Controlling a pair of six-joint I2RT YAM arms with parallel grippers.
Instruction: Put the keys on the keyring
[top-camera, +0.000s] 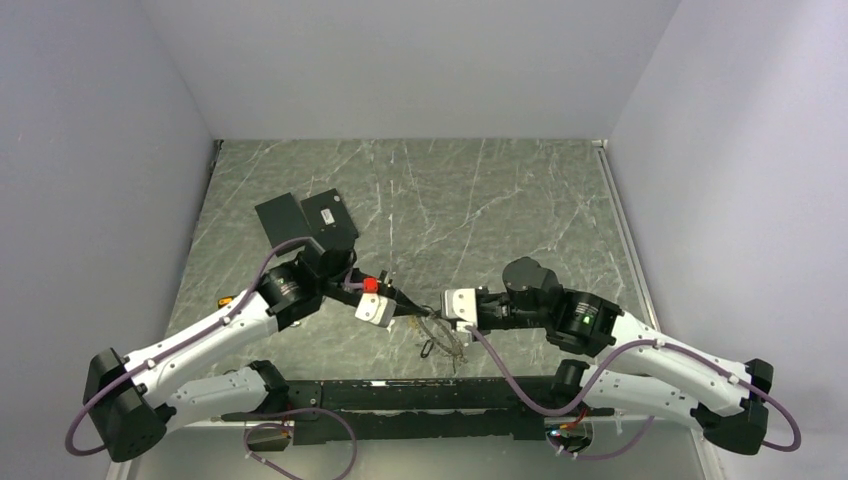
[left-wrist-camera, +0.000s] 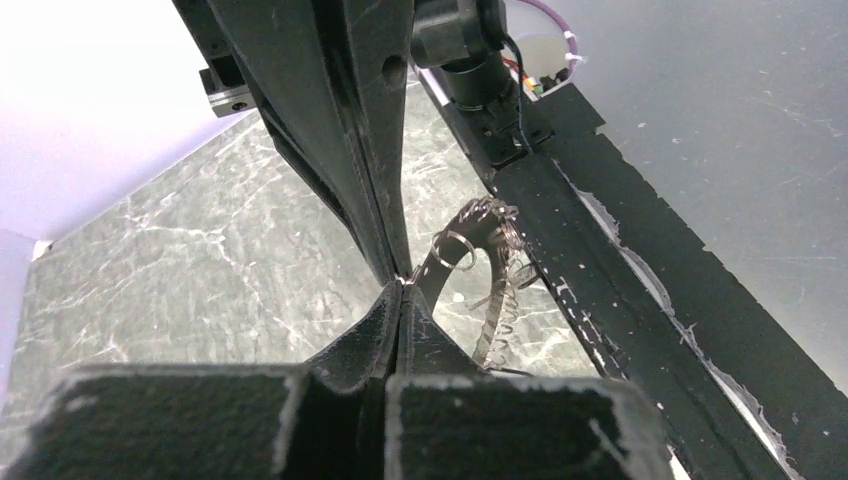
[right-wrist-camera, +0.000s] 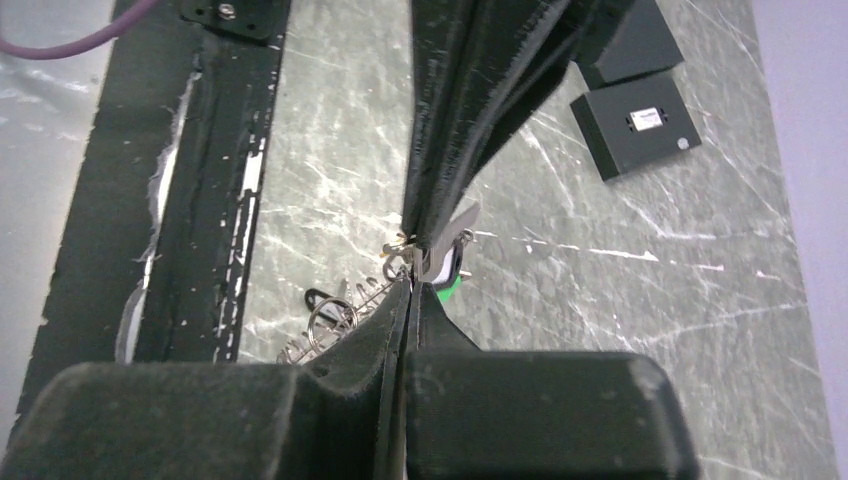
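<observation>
Landmark: the black rail (top-camera: 400, 395) along the near edge of the surface (top-camera: 480, 200); every place below is told from it.
Left claw: the left claw (left-wrist-camera: 403, 285) is pinched tight, with the grey chain of the keyring (left-wrist-camera: 455, 248) running straight out from between its tips. I judge it is holding the chain just short of the thin ring.
Right claw: the right claw (right-wrist-camera: 408, 272) is also pinched tight, tip to tip with the left one. A silver sliver and the green tag (right-wrist-camera: 447, 288) sit right at its tips. Whether either is actually clamped, I cannot tell.
Keyring place: just on the far side of the rail, near its middle, bunched under the spot where the two claws meet.
Long axis: the chain trails from the claws back toward the rail, at a slant to it. The claws face each other along a line that runs with the rail.
Nearer arm: neither, since both tips are at the ring end and equally far from the rail.
The keys: too small to single out with certainty. A small dark loop (right-wrist-camera: 318, 297) lies by the coil on the rail side.
Turning point: I judge the next move depends on the ring standing free between the two tips.
Black plates (top-camera: 305, 215): well beyond the claws, far from the rail.
</observation>
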